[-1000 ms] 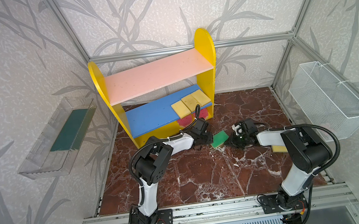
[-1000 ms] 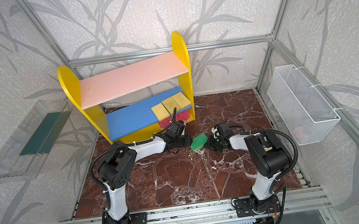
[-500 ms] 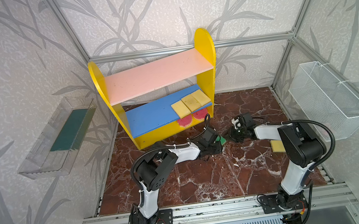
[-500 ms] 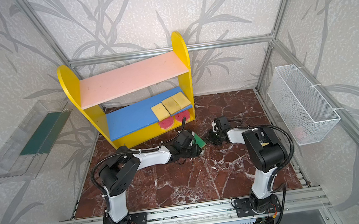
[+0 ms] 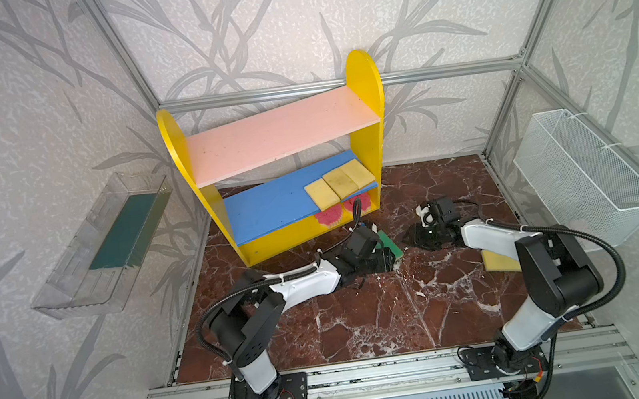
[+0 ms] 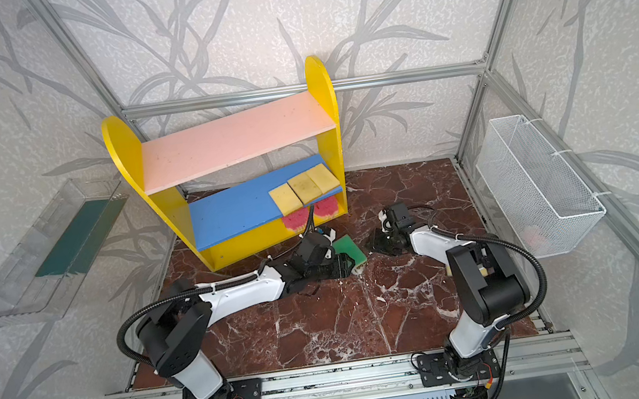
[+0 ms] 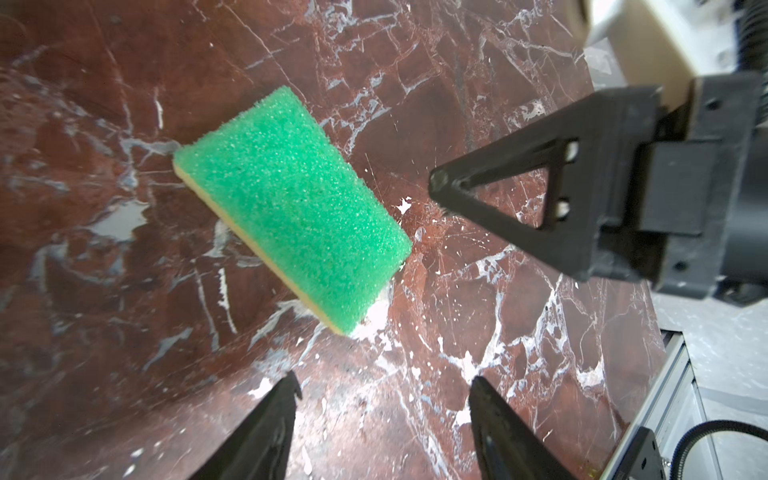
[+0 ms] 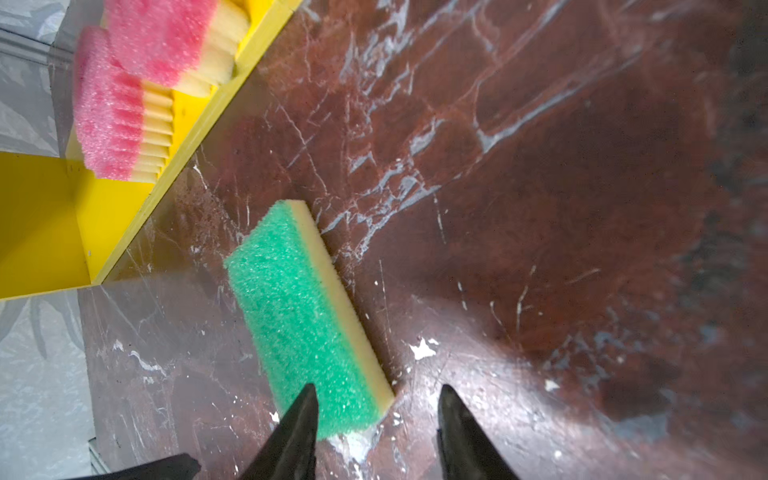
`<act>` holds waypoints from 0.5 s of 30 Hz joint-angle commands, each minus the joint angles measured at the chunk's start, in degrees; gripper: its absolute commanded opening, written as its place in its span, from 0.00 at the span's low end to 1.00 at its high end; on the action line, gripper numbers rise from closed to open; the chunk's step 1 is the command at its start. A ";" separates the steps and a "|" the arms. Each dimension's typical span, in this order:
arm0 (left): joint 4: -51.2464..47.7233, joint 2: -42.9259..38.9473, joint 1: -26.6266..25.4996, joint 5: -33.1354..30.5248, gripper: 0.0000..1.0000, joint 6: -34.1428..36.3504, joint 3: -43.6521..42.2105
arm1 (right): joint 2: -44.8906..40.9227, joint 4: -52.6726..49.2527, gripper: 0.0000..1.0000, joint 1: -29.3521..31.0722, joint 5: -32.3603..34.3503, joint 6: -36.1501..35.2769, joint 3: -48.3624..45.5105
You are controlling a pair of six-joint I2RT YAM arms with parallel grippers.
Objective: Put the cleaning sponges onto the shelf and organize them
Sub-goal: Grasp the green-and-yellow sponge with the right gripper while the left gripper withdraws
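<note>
Green-faced sponge [image 7: 291,208] lies free on the surface between both open, empty hands; centre your left hand [image 7: 382,399] across its narrow sides before closing

green sponge [image 7: 291,208] released, end effectors opened

From high at the front of the cell we look down and back in both top views, almost identically, taking in the whole marble desk [image 5: 367,320], the shelf [image 5: 360,77] at the rear and both arms. From the left wrist we look closely down past the left claw [image 7: 382,386] at the green sponge [image 7: 291,208] just ahead of it, with the right claw [image 7: 436,183] entering from the side. From the right wrist we see that same green sponge close ahead of the right claw, beyond it the shelf's foot, so both wrist views share it.
</note>
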 commanded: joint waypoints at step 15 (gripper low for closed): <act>-1.07 -23.09 0.89 -11.05 0.88 -1.55 -21.30 | 0.59 -21.37 0.76 11.11 6.90 -24.43 10.66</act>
